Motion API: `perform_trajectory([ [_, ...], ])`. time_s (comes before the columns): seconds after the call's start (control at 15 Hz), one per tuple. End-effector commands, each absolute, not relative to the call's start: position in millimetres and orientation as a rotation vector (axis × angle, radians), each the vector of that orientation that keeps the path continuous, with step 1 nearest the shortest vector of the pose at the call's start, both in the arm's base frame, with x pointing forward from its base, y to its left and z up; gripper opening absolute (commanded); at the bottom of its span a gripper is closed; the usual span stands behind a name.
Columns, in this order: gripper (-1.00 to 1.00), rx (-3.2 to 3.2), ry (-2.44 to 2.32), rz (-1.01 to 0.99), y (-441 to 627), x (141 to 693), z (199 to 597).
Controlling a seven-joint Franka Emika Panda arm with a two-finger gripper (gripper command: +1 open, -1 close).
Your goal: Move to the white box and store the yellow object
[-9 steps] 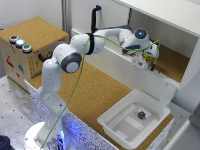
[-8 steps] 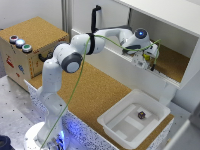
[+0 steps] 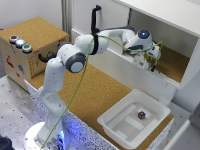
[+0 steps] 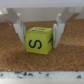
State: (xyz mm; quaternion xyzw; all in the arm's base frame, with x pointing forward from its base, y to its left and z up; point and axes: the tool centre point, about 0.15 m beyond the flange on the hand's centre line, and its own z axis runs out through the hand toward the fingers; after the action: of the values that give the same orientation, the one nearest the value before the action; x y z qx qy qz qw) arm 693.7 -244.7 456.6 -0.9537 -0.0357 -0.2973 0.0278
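In the wrist view a yellow cube (image 4: pixel 39 40) marked with a black letter S sits on a cork floor. It lies between my two fingers (image 4: pixel 21 30), which stand tight against its two sides. In the exterior view my gripper (image 3: pixel 149 62) reaches down into the open cabinet shelf at the exterior view's upper right; the cube shows as a small yellow patch there. The white box (image 3: pixel 117 105), a shallow tub, stands on the cork table at the lower right, well apart from the gripper. A small dark round object (image 3: pixel 141 115) lies inside it.
The white cabinet's wall (image 3: pixel 120 62) stands between the shelf and the tub, and its black handle (image 3: pixel 95 20) rises behind my arm. A wooden box (image 3: pixel 30 47) with coloured buttons stands at the exterior view's left. A thin yellow-green cable (image 3: pixel 80 85) hangs along the arm.
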Motion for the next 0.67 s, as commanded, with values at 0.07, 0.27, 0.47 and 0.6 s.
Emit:
perform_trajectory([
  [0.07,-1.00,-2.898,-0.124,-0.757,-249.4,699.4,443.5],
  [0.27,-1.00,-2.886,-0.154,-0.818,-259.6,666.0,458.3],
  [0.47,-1.00,-2.867,-0.177,-0.873,-274.0,621.9,473.1],
  [0.6,-1.00,-2.865,-0.189,-0.898,-282.3,589.9,479.3],
])
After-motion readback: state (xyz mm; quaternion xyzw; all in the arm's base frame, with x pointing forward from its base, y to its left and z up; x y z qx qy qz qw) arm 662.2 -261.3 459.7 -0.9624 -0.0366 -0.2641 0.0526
